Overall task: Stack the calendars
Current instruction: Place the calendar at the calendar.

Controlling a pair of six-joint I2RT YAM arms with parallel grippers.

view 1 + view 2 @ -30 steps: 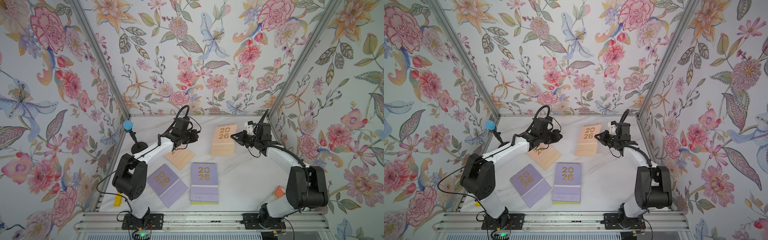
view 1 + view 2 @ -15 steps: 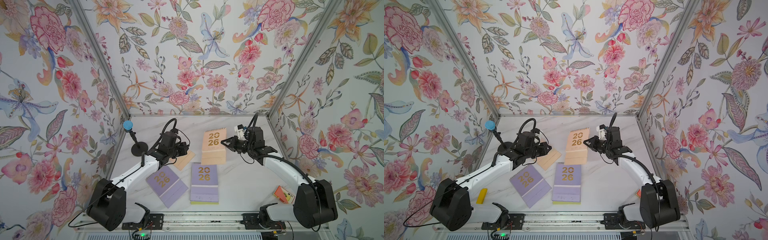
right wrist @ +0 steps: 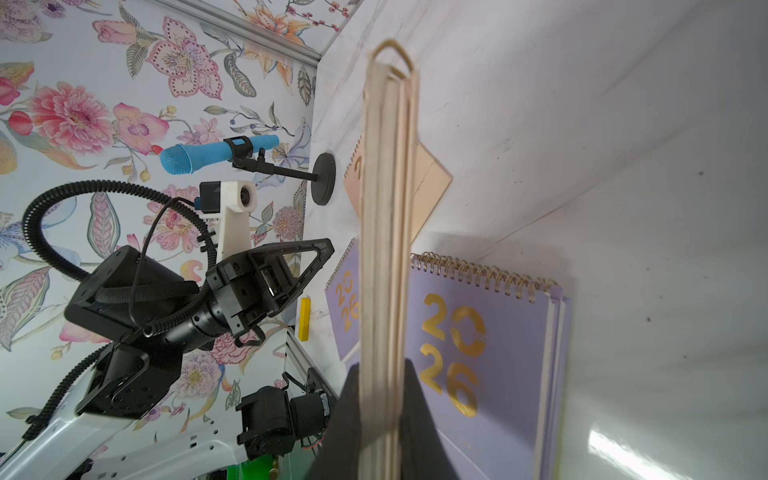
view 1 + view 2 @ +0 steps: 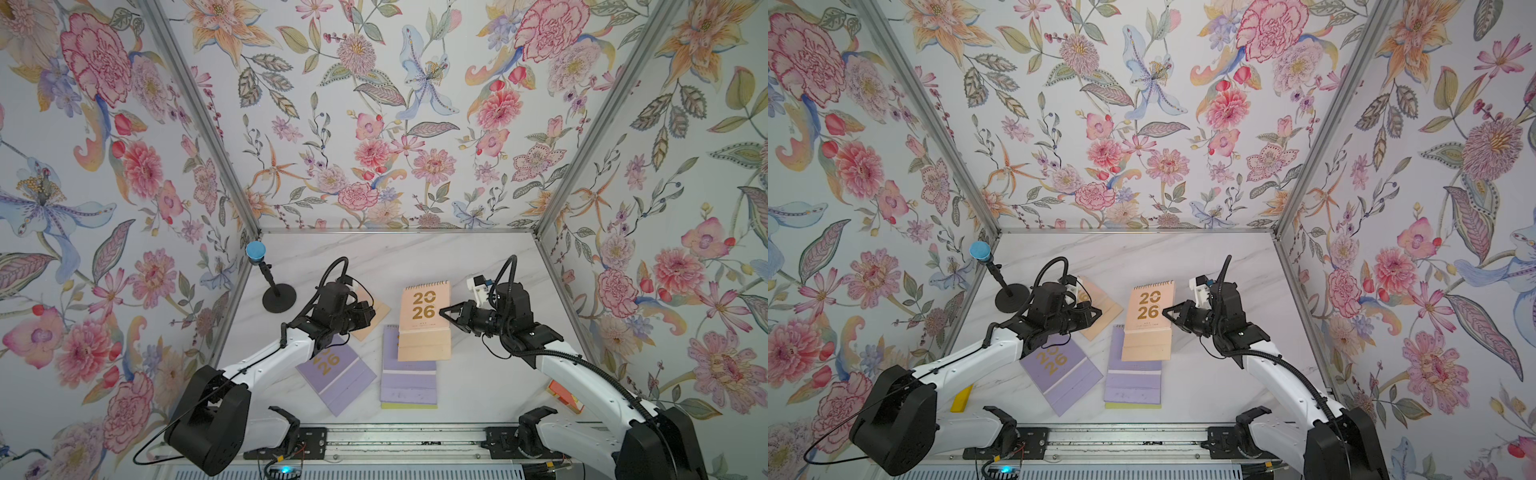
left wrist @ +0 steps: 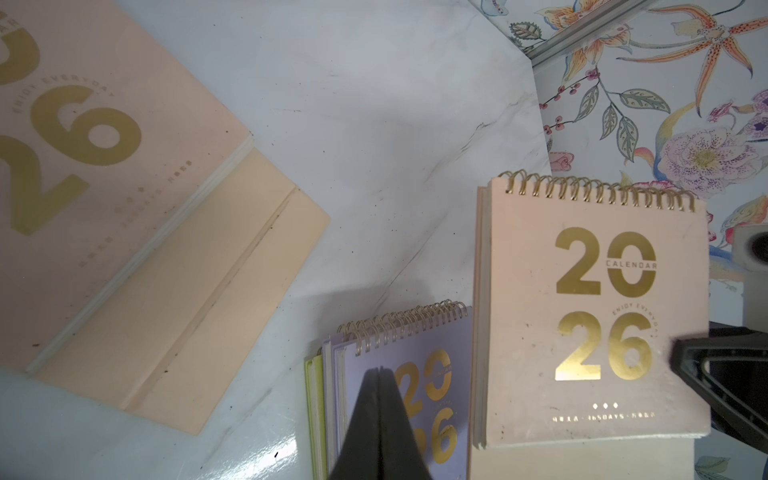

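My right gripper point(image 4: 446, 311) point(image 3: 380, 365) is shut on the side edge of a peach calendar point(image 4: 424, 320) point(image 3: 386, 208). It holds it in the air, partly over a stack topped by a lilac calendar point(image 4: 409, 382) point(image 3: 498, 353), with a yellow-green calendar point(image 5: 313, 407) at the bottom. My left gripper point(image 4: 1096, 311) point(image 5: 379, 370) is shut and empty. It hovers between the stack and a second peach calendar point(image 4: 1104, 316) point(image 5: 124, 208) lying flat. Another lilac calendar point(image 4: 336, 374) lies askew to the left of the stack, partly under my left arm.
A blue microphone point(image 4: 980, 251) on a black stand point(image 4: 1011, 297) is at the back left. A small yellow bar point(image 4: 962, 398) lies by the left arm's base. An orange-red box point(image 4: 563, 395) sits at the front right, under the right arm. Floral walls close in three sides.
My right gripper has carried the peach calendar leftward and toward the front, to above the lilac stack. My left gripper has drawn back toward the front, still shut.
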